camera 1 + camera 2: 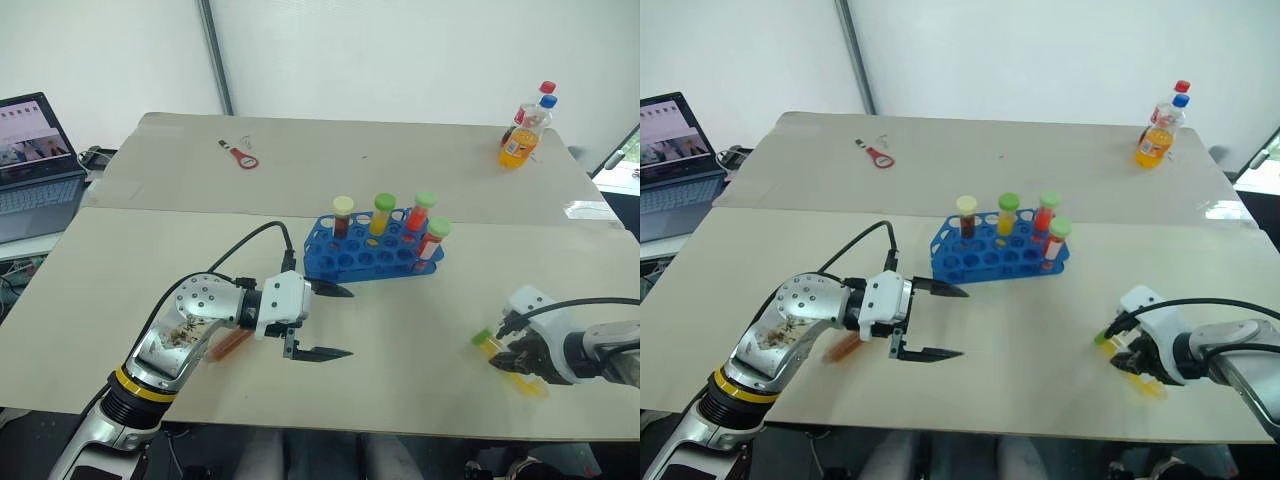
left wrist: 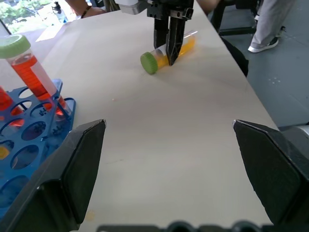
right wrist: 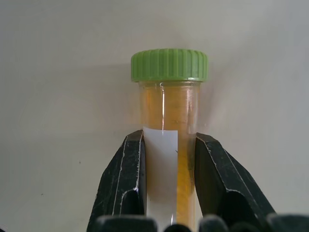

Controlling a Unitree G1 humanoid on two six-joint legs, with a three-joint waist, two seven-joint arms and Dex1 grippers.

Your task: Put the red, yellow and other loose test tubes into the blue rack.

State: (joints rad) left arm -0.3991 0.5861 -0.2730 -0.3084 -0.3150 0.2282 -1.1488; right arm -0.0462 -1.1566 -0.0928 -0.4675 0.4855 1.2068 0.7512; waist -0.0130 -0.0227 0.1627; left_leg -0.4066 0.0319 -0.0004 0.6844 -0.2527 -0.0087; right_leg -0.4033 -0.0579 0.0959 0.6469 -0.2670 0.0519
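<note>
The blue rack (image 1: 352, 262) stands mid-table with several capped tubes upright in its back rows, among them a red tube with a green cap (image 2: 30, 67). A yellow tube (image 3: 169, 106) with a green cap lies on the table near the front right. My right gripper (image 1: 514, 362) points down and is shut on the yellow tube's body. My left gripper (image 1: 346, 322) hangs open just in front of the rack, nothing between its fingers. A reddish tube (image 1: 229, 344) lies on the table, partly hidden under my left arm.
A laptop (image 1: 35, 160) sits at the far left beside the table. An orange drink bottle (image 1: 522, 135) stands at the back right, and a red-handled tool (image 1: 240, 156) lies at the back left. The table's front edge runs close to my right gripper.
</note>
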